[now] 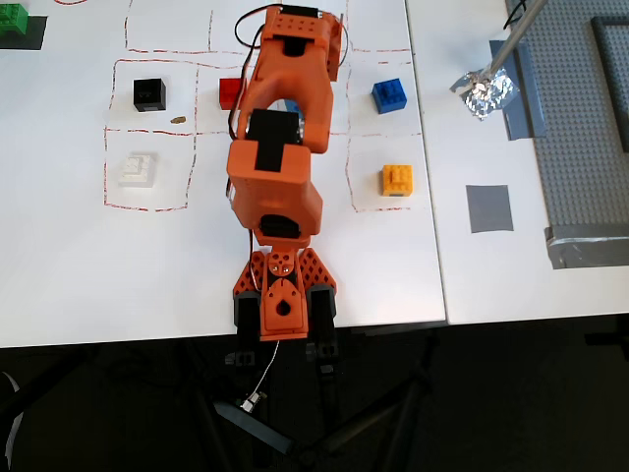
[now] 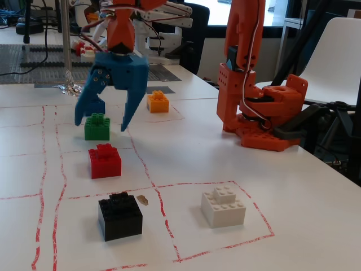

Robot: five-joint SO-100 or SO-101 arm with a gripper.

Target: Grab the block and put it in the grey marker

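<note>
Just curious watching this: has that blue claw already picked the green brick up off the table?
No. In the fixed view the green brick sits on the table while the open gripper hangs over it, fingers on either side.

Orange arm (image 1: 275, 187) is folded forward over its base (image 2: 265, 121), wrist pointing down, and the blue gripper (image 2: 106, 123) hangs just above the table with both fingers (image 2: 132, 107) spread wide apart, nothing gripped.
</note>
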